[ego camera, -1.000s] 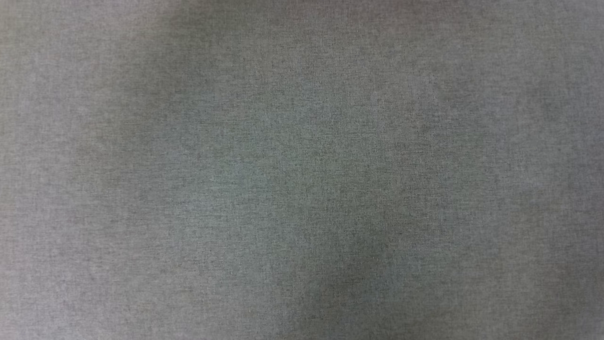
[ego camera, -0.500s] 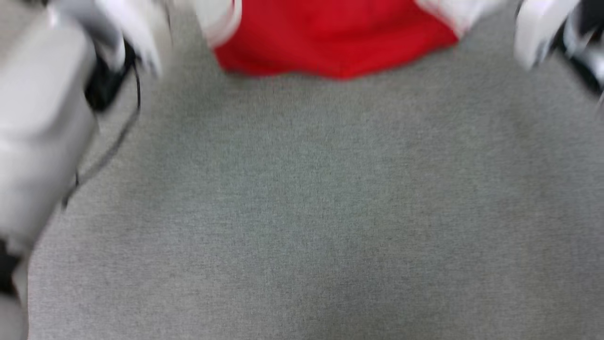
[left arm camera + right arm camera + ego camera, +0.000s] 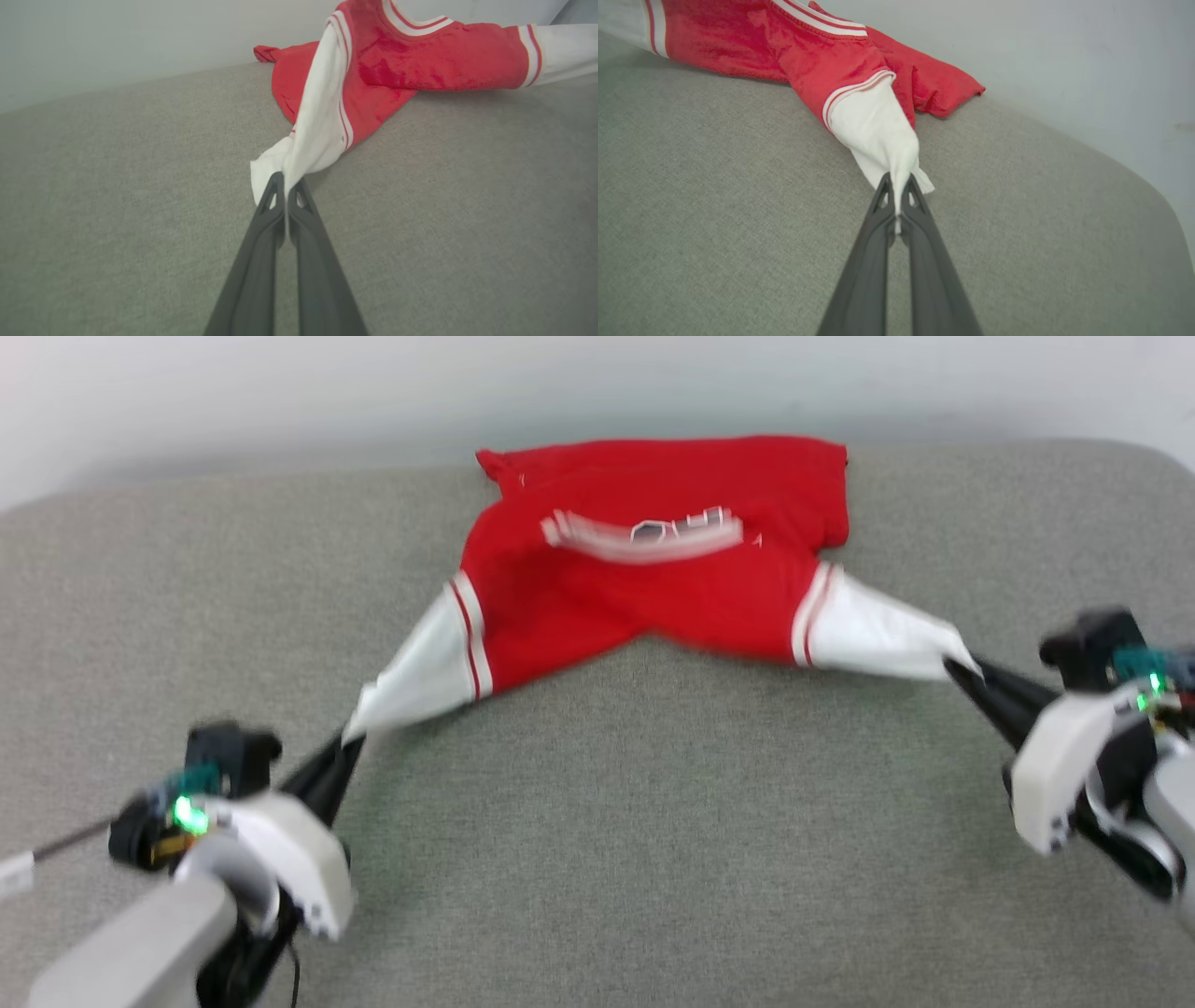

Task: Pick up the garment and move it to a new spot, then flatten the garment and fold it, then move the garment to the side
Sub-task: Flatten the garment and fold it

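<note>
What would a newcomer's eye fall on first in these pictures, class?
The red garment strikes first, lying towards the far edge of the grey fabric surface. Its two white sleeves are stretched out sideways. The left end effector, at lower left, is shut on the tip of the left sleeve, and the right end effector, at the right, is shut on the right sleeve.

Left end effector (image 3: pixel 352 738) clamped, right end effector (image 3: pixel 953 665) clamped, wide apart

head camera looks down; both wrist cameras sit low, sharing the garment (image 3: pixel 644 597).
</note>
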Motion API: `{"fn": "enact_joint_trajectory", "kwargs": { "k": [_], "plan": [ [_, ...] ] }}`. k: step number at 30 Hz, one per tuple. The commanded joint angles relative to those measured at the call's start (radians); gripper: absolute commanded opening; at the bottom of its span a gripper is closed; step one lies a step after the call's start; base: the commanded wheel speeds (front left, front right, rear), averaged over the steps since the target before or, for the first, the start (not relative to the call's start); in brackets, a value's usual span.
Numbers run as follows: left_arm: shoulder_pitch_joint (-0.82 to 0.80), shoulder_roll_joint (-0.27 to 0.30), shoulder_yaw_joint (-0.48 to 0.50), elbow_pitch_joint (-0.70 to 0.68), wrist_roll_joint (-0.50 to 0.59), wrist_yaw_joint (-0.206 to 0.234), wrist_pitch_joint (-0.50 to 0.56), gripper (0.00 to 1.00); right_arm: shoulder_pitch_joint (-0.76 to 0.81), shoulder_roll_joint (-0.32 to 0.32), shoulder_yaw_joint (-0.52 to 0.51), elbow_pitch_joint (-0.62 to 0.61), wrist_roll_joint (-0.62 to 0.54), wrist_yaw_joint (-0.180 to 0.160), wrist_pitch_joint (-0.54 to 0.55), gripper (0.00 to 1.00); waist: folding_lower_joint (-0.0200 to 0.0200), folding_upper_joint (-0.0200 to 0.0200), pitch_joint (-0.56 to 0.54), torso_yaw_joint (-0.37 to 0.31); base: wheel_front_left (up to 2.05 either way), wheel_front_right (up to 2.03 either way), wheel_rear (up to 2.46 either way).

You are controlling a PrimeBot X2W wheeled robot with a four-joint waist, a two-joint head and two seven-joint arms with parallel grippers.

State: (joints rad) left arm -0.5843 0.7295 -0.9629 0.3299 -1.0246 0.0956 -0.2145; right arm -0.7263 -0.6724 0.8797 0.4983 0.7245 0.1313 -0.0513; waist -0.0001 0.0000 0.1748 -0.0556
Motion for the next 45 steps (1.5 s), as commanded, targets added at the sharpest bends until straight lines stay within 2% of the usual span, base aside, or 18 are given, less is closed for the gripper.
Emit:
{"fn": "enact_joint_trajectory", "kwargs": {
  "k": [1, 13, 18, 23, 25, 26, 30, 36, 41, 45],
  "plan": [
    [0.039, 0.016, -0.003, -0.022, -0.008, 0.017, 0.000, 0.00, 0.047, -0.015, -0.015, -0.015, 0.010, -0.001, 0.004, 0.00, 0.0001, 0.0000, -0.041, 0.002, 0.00, 0.00, 0.00],
    [0.379, 0.162, -0.025, -0.196, -0.120, 0.172, -0.008, 0.00, 0.547, -0.109, -0.223, -0.220, 0.050, -0.001, 0.135, 0.00, 0.0001, 0.0000, -0.131, -0.022, 0.00, 0.00, 0.00],
    [0.480, 0.204, -0.032, -0.245, -0.162, 0.212, -0.011, 0.00, 0.734, -0.100, -0.346, -0.308, 0.025, -0.001, 0.202, 0.00, 0.0001, 0.0000, -0.134, -0.030, 0.00, 0.00, 0.00],
    [0.512, 0.229, -0.018, -0.296, -0.173, 0.241, -0.020, 0.00, 0.862, -0.073, -0.455, -0.386, -0.016, -0.001, 0.281, 0.00, 0.0001, 0.0000, -0.130, -0.021, 0.00, 0.00, 0.00],
    [0.500, 0.227, -0.015, -0.317, -0.161, 0.248, -0.022, 0.00, 0.887, -0.060, -0.491, -0.424, -0.038, -0.001, 0.314, 0.33, 0.0001, 0.0000, -0.126, -0.016, 0.00, 0.00, 0.00],
    [0.491, 0.225, -0.013, -0.326, -0.156, 0.252, -0.023, 0.00, 0.890, -0.054, -0.515, -0.442, -0.051, -0.001, 0.324, 1.00, 0.0001, 0.0000, -0.122, -0.014, 0.00, 0.00, 0.00],
    [0.460, 0.215, -0.012, -0.358, -0.124, 0.269, -0.026, 0.00, 0.861, -0.035, -0.602, -0.531, -0.096, -0.001, 0.360, 1.00, 0.0001, 0.0000, -0.100, -0.007, 0.00, 0.00, 0.00],
    [0.405, 0.207, 0.004, -0.410, -0.070, 0.302, -0.030, 0.00, 0.735, -0.057, -0.767, -0.700, -0.119, -0.001, 0.415, 1.00, 0.0001, 0.0000, -0.029, 0.018, 0.00, 0.00, 0.00],
    [0.339, 0.196, 0.025, -0.455, -0.019, 0.325, -0.034, 0.00, 0.512, -0.072, -0.886, -0.774, -0.113, -0.001, 0.485, 1.00, 0.0001, 0.0000, 0.064, 0.062, 0.00, 0.00, 0.00],
    [0.285, 0.187, 0.030, -0.483, 0.022, 0.327, -0.035, 0.00, 0.304, -0.110, -0.888, -0.756, -0.101, -0.001, 0.600, 1.00, 0.0001, 0.0000, 0.147, 0.105, 0.00, 0.00, 0.00]
  ]
}}
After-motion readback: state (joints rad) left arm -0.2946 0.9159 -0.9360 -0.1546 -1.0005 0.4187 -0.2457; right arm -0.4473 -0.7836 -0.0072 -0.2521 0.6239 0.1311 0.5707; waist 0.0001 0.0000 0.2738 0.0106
